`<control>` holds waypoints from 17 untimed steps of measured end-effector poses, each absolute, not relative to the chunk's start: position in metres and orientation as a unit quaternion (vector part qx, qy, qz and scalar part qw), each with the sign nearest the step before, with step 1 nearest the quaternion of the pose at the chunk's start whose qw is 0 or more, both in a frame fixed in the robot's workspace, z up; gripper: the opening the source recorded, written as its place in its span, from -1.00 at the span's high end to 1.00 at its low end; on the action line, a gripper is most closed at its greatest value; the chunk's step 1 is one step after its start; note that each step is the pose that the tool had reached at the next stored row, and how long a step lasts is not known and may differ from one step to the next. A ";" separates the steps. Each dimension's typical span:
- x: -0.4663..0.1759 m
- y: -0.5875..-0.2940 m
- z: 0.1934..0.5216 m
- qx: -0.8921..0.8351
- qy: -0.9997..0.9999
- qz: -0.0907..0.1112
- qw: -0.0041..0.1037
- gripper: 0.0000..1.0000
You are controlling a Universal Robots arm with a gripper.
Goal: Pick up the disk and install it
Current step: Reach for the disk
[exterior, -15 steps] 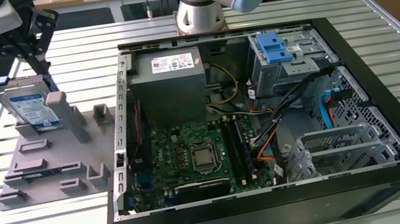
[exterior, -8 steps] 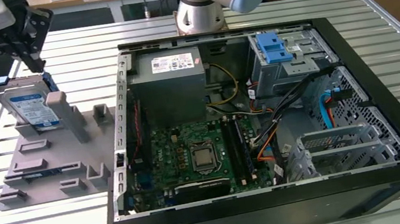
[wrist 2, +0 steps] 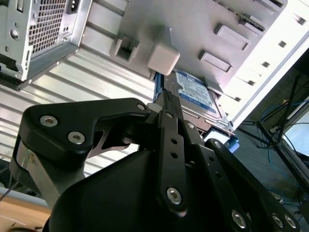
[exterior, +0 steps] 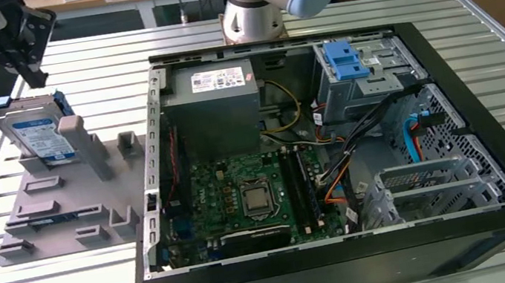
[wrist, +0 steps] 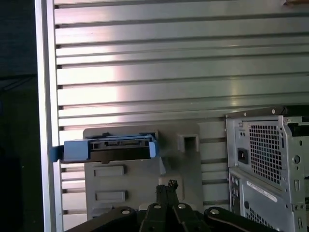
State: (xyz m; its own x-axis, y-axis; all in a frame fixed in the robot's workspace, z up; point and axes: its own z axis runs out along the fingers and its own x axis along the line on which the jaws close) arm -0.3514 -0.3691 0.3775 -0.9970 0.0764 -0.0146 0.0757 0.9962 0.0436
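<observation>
Currently the disk stands on edge in a grey holder at the computer case's ten o'clock, and the empty jaws, closed together, could topple it if lowered unopened.

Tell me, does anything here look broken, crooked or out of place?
Nothing looks damaged or spilled. The disk stands on edge, leaning in its grey holder beside the open computer case. Cables lie loose inside the case, which seems normal with its side off.
</observation>
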 end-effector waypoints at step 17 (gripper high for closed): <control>-0.379 -0.357 0.372 0.038 0.999 0.021 0.008 0.79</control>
